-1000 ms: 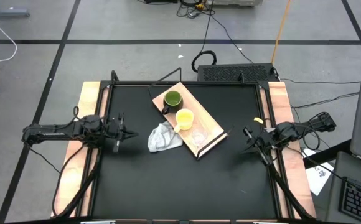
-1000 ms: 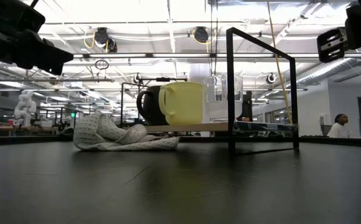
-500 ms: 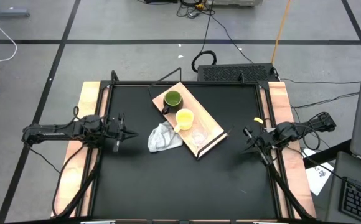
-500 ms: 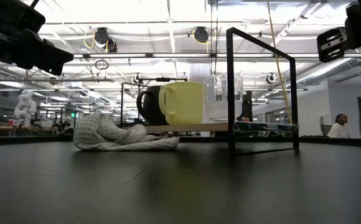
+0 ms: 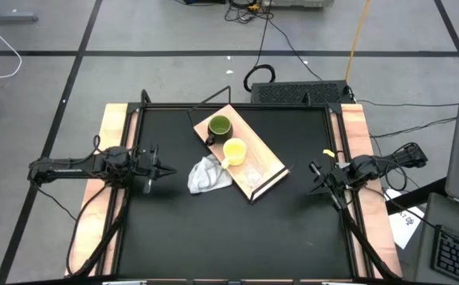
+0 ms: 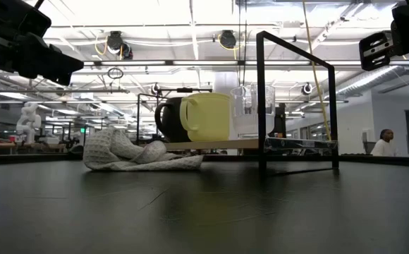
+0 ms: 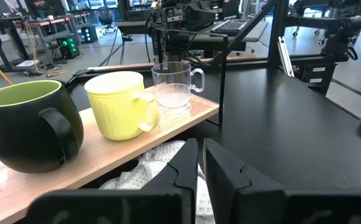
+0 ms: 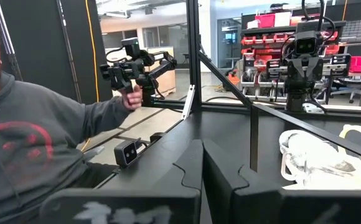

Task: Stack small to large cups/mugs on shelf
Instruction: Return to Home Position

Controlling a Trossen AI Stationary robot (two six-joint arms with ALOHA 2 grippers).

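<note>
At the left edge of the black tabletop [image 5: 214, 237], the left gripper [image 5: 160, 168] hovers with its tip aimed across the table. In the left wrist view its fingers [image 7: 182, 174] are pressed together, with only a thin seam between them and nothing held. Outward from it lies the white cloth [image 5: 207, 176], crumpled against the near side of the shelf [image 5: 271, 161]. Beyond the cloth is the board itself, well apart from the gripper.

At the right edge, the right gripper [image 5: 316, 176] hangs low. Its fingers [image 8: 188, 169] are likewise closed on nothing. It sits nearer to the shelf than the left one does, facing the board's near-right end.

The relation I steer by is the shelf's long axis. It runs on a diagonal from far-left to near-right, and the three cups stand in a row along it. The dark green mug [image 5: 219, 127] is at the far end, the yellow mug [image 5: 234, 151] is in the middle, and the clear glass cup [image 5: 253, 172] is at the end toward the right arm. All three stand upright on the wood.

I judge the placing done. What remains is withdrawal, and each arm's path home leads away from the board. The one hazard I see is the shelf's dark frame [image 6: 295, 106] on the right arm's side. A person [image 8: 31, 155] sits beyond the table, clear of both arms.
</note>
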